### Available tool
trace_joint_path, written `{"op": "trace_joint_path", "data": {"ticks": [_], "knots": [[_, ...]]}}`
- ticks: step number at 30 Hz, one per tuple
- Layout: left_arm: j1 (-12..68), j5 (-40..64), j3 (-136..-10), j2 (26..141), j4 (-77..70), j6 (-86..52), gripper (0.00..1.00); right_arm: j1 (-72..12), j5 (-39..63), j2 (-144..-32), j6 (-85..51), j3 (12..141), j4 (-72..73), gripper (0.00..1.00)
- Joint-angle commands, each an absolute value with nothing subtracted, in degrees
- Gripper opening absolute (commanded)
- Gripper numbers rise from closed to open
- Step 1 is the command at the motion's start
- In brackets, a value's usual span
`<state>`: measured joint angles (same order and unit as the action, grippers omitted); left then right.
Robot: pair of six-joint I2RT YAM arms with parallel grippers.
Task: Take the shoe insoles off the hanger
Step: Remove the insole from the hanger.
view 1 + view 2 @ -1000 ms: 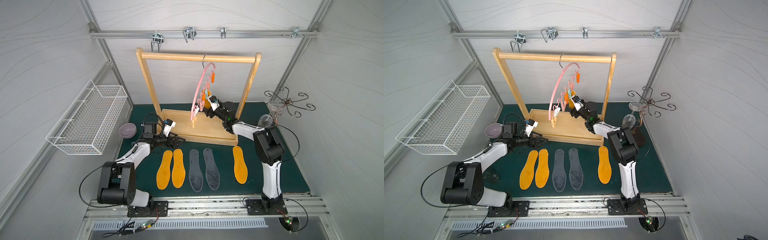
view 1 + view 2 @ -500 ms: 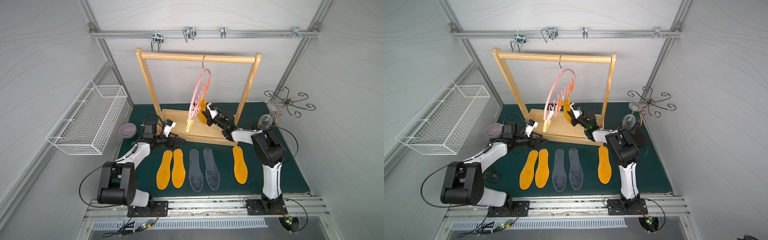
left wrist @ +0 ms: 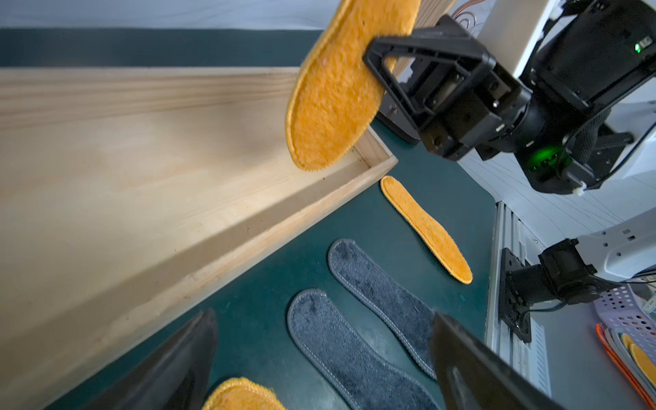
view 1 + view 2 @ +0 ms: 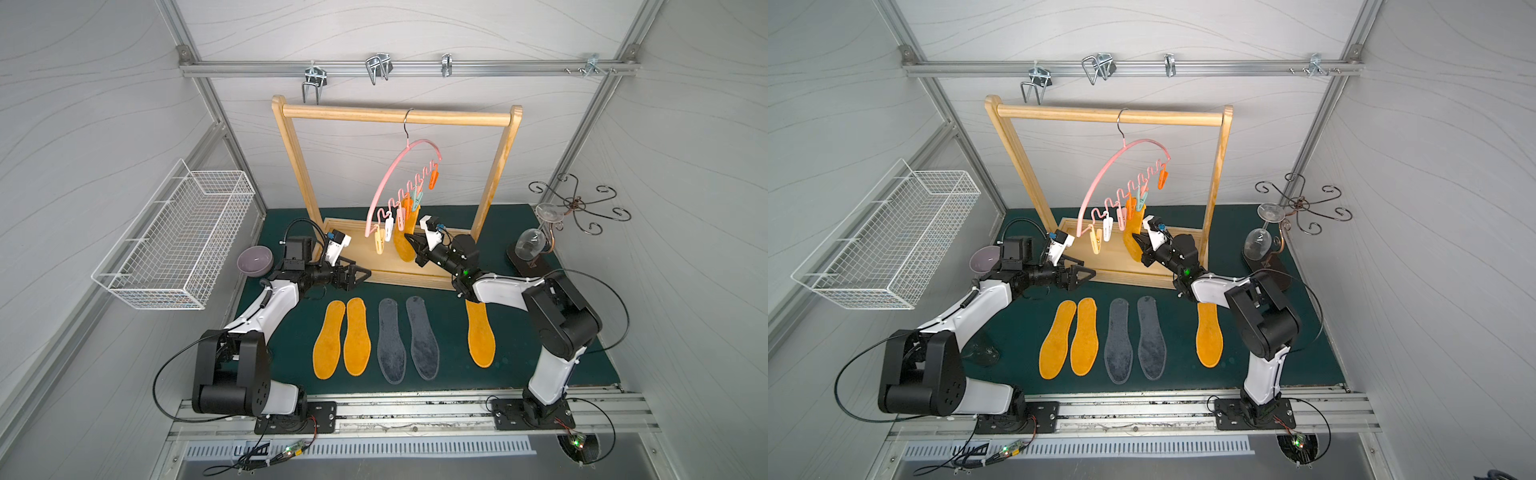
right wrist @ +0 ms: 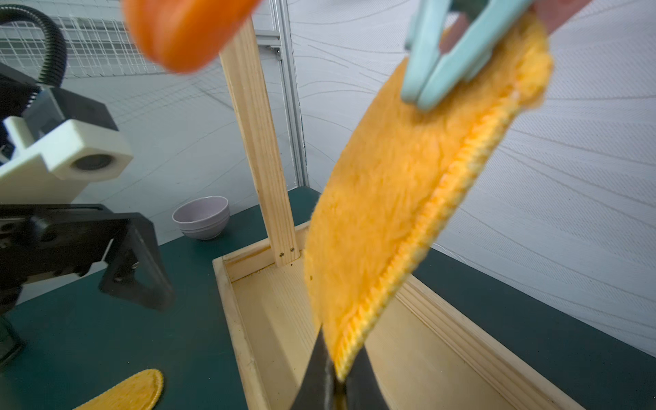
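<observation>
The right hand point(image 4: 413, 246) is clenched on the one orange insole point(image 4: 401, 243) left hanging. The right wrist view shows its two dark fingers point(image 5: 365, 385) pinched flat on the stitched rim near the bottom end. Gripping low, well away from the clip, looks chosen so that a downward pull drags the fabric out of the clip's bite. The left hand point(image 4: 362, 275) is released and empty, with its jaws spread wide. It hovers well above the bench just in front of the rack's base, and I judge it is parked clear of the work.

The wooden rack point(image 4: 395, 115) stands at the back of the green bench point(image 4: 449, 376). Its top bar carries the hook, so whatever is clipped dangles above the tray-like base point(image 3: 142, 177). The pink hanger point(image 4: 386, 183) hangs from that bar, turned at a slant to it.

Five insoles lie flat in a row in front of the rack. An orange pair point(image 4: 330, 340) lies side by side, and a grey pair point(image 4: 392, 340) lies beside it. A single orange one point(image 4: 480, 332) lies apart, its upper end passing under the right arm. That sorting suggests the hanging insole belongs next to the single one.

The teal clip point(image 5: 443, 60) bites the top end of the hanging insole and holds it to the hanger. The other clips look empty in both top views. I judge the task is nearly done, with only this release remaining.
</observation>
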<state>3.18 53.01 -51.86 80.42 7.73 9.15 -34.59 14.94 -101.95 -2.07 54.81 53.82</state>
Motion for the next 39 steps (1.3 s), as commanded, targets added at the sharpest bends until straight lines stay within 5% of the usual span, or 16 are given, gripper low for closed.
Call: {"op": "trace_joint_path", "data": {"ticks": [1,23,39], "knots": [[5.5,52.7,-56.2,78.6,9.1,9.8,0.99,-35.6,13.0,-96.5,-4.5,53.2,52.7,0.00],[15.7,51.7,-58.1,82.3,3.1,-4.2,0.99,-38.4,9.3,-72.9,-14.4,40.9,35.9,0.00],[22.1,59.9,-59.1,89.1,-9.1,-14.9,0.91,-39.4,12.7,-67.3,-26.6,40.5,30.9,0.00]]}}
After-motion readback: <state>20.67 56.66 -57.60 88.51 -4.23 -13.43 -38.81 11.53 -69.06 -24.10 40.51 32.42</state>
